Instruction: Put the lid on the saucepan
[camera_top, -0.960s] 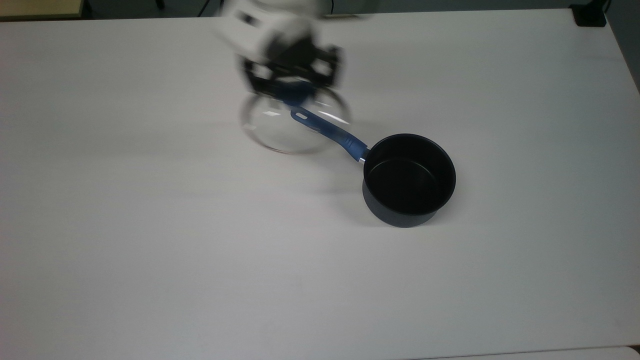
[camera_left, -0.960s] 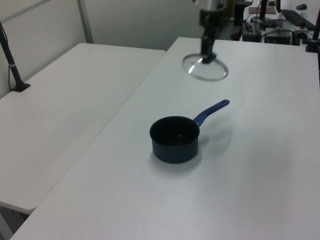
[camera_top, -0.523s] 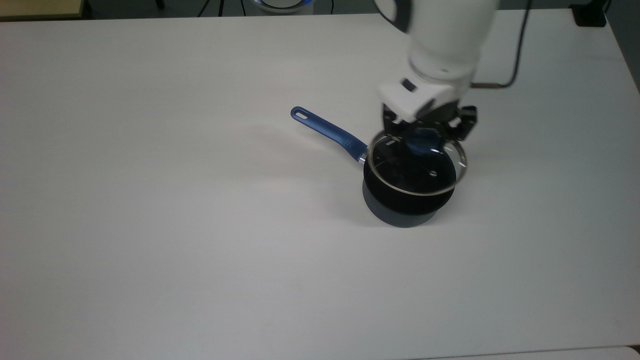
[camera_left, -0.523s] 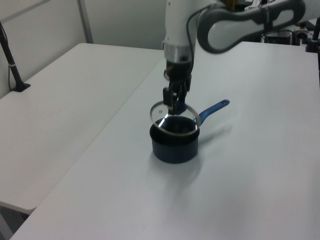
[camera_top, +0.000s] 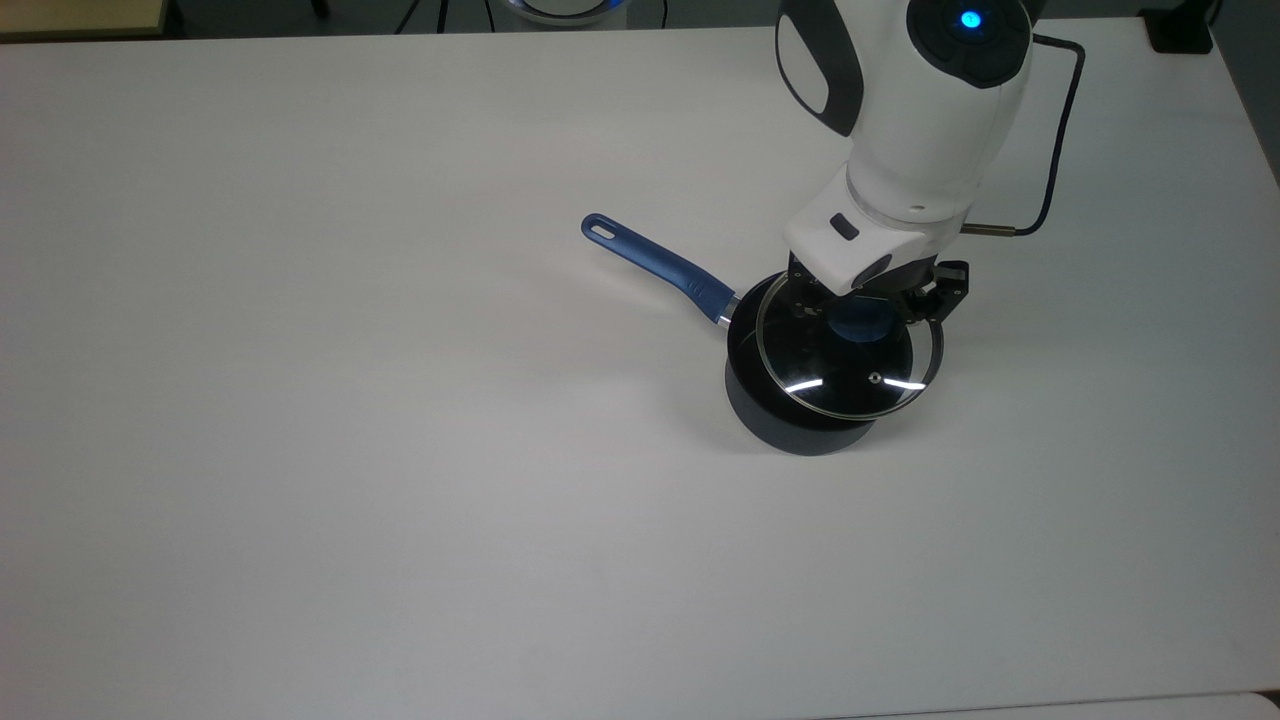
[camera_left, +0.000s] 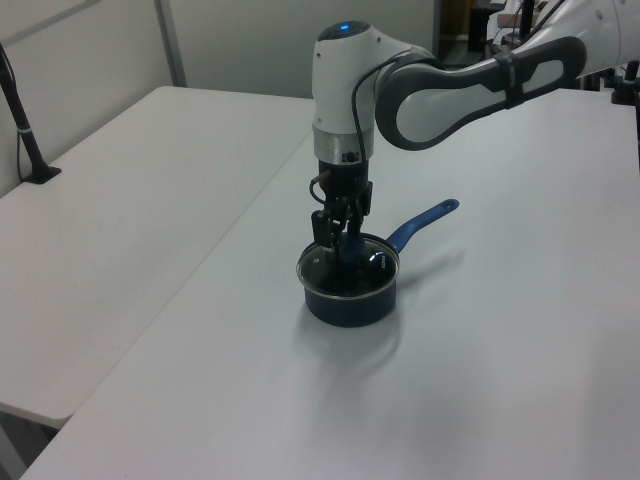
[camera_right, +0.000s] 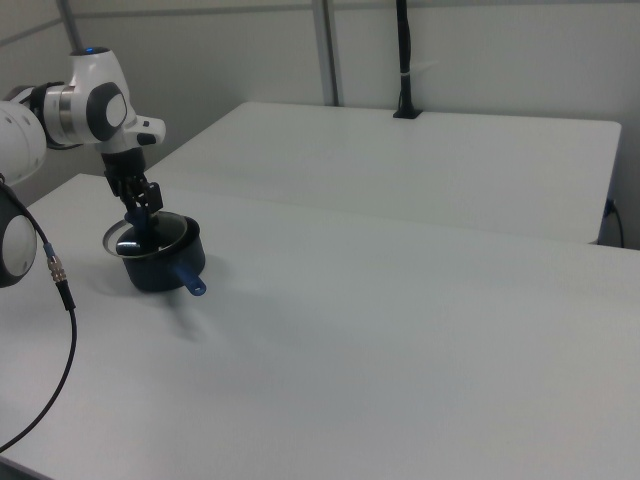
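The dark navy saucepan (camera_top: 790, 425) stands right of the table's middle in the top view, its long blue handle (camera_top: 655, 265) pointing up-left. The glass lid (camera_top: 850, 375) with a steel rim is level over the pot's mouth, shifted slightly toward the top view's right. I cannot tell whether its rim touches the pot. My gripper (camera_top: 862, 318) comes straight down from above and is shut on the lid's blue knob (camera_top: 858, 328). In the left view the gripper (camera_left: 340, 240) holds the lid (camera_left: 348, 266) right at the saucepan (camera_left: 350, 302) rim. The right view shows saucepan (camera_right: 160, 272), lid (camera_right: 135, 242) and gripper (camera_right: 140, 215) at far left.
The white table (camera_top: 400, 450) stretches wide around the pot. A black cable (camera_top: 1055, 150) loops off the arm. A black block (camera_top: 1180, 30) sits at the top view's far right corner. A second white table (camera_left: 120, 220) with a black post (camera_left: 25, 130) adjoins.
The arm carried the lid from above the handle's end across to the saucepan, then lowered it and shifted it slightly right in the top view.
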